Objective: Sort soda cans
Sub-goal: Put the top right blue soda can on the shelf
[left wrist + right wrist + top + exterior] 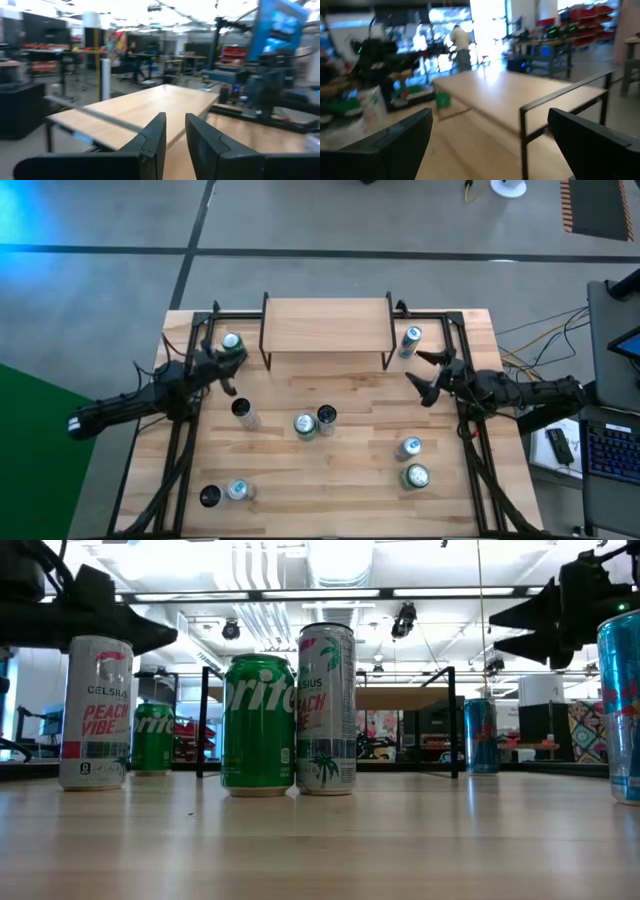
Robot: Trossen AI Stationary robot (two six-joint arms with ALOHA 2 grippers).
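Note:
Several soda cans stand upright on the wooden table [340,480]. A green can [232,345] stands at the far left, right beside my left gripper [224,370], which hovers with its fingers almost together and empty. A pale blue can [410,340] stands at the far right, just beyond my right gripper [428,375], which is open and empty. A green can [258,725] and a white, black-topped can [327,708] stand side by side mid-table. Another white, black-topped can [243,413] stands to their left. The rest are near the front corners.
A low wooden shelf [325,325] on black legs stands at the table's far middle. A black can [209,496] and a pale blue can [238,490] stand front left. A blue can [408,448] and a green can [415,476] stand front right. Black frame rails [190,430] run along both sides.

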